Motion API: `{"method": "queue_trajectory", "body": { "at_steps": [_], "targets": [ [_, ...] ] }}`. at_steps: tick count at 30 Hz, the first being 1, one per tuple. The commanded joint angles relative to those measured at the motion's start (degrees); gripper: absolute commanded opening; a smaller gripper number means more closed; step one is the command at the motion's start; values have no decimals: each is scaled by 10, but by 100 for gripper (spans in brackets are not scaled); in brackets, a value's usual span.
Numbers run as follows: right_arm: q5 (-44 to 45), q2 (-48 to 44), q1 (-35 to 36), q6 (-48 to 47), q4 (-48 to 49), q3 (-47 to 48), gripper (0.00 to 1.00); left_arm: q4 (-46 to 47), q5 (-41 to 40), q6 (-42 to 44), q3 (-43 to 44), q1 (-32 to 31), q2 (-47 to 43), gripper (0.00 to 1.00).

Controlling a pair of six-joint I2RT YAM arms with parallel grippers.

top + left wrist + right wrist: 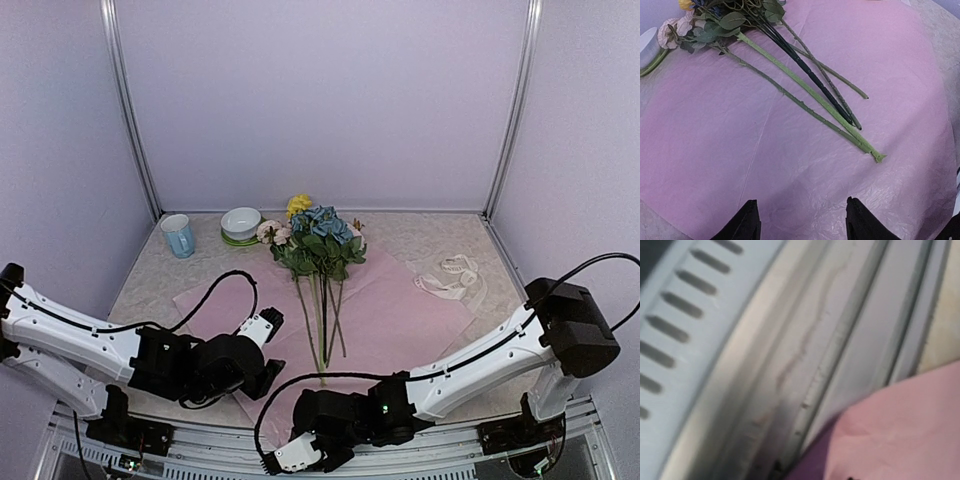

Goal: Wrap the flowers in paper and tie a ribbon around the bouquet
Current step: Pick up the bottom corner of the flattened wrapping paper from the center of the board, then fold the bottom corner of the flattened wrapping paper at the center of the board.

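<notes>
Across the middle of the table (150, 280), the flowers (318, 240) lie on the paper (400, 310), stems toward its near corner, apparently laid for rolling. Over the paper's near-left edge the left gripper (802, 227) hovers, jaws apart and empty; the right gripper (297, 455) sits past the table's near edge, its jaws part open, and I cannot tell whether they are moving. By the right edge the ribbon (447, 277) waits.

Seven kinds of thing, almost all single.
One bunch of flowers (318, 235) at 12 o'clock, one paper (400, 310), one ribbon (447, 277) at 2 o'clock, one mug (179, 236) at 10 o'clock, one bowl (241, 221), one saucer (240, 241); two arms, the left arm (80, 335) and the right arm (480, 365).
</notes>
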Motion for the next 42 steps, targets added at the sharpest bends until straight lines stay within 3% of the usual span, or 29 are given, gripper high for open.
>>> {"method": "queue_trajectory", "body": {
  "at_steps": [1, 6, 14, 18, 22, 27, 31, 38, 42],
  "targets": [
    [-38, -11, 1, 30, -42, 23, 33, -10, -15, 3, 20, -5, 7, 57],
    [-28, -5, 1, 27, -50, 24, 0, -13, -18, 5, 24, -9, 10, 57],
    [-39, -65, -50, 16, -42, 20, 0, 41, 6, 33, 0, -1, -63, 59],
    [-57, -85, -129, -47, -39, 23, 0, 107, 78, 89, -26, 21, -100, 67],
    [-144, -100, -220, -86, -28, 36, 0, 167, 209, 154, -40, 19, -125, 77],
    [-221, -107, -280, -143, -26, 58, 0, 288, 221, 174, -116, 23, -146, 89],
    [-267, -86, -334, -157, -77, 105, 0, 310, 212, 176, -140, 59, -138, 90],
    [-319, -64, -398, -186, -93, 145, 0, 397, 306, 195, -177, 140, -177, 96],
    [-340, -51, -416, -207, -108, 171, 0, 360, 361, 192, -137, 232, -88, 97]
  ]
}}
